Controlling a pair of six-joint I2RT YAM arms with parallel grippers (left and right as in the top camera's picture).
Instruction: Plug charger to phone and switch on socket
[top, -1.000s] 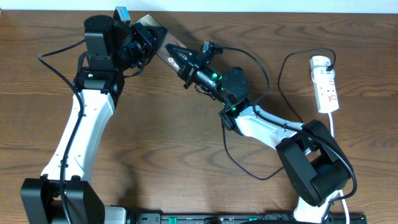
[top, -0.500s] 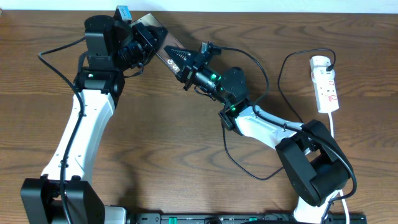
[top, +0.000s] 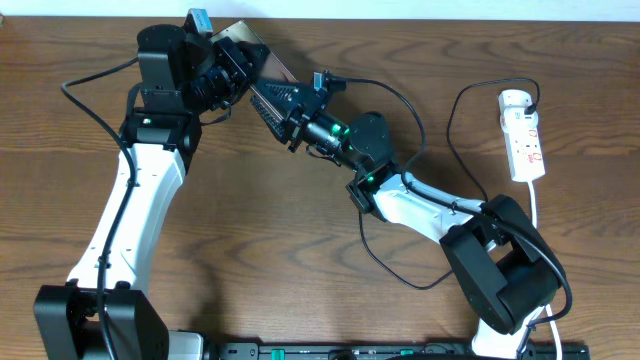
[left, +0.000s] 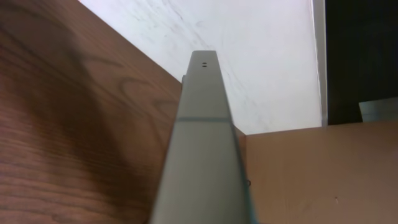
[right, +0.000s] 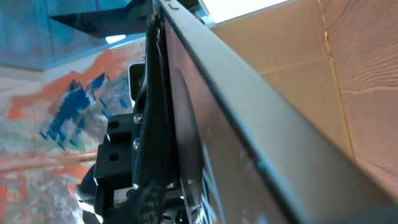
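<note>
My left gripper (top: 228, 72) is shut on the phone (top: 245, 42), a dark slab held tilted above the table's far edge. In the left wrist view the phone's grey edge (left: 202, 137) runs up the middle and hides the fingers. My right gripper (top: 268, 100) is pressed against the phone's lower end, its fingers partly open; the charger's connector tip is hidden. In the right wrist view the phone (right: 261, 124) runs diagonally across the frame, with dark gripper parts (right: 155, 174) beside it. The thin black charger cable (top: 455, 110) runs to a black plug (top: 533, 97) at the white socket (top: 524, 135), far right.
The wooden table (top: 260, 230) lies under both arms. A black cable loop (top: 400, 275) lies on it in front of the right arm. The socket's white lead (top: 540, 200) runs toward the front right. A pale wall (left: 249, 56) stands behind the table.
My right gripper has moved left, from just short of the phone's lower end to against it. The left gripper and phone have barely moved.
</note>
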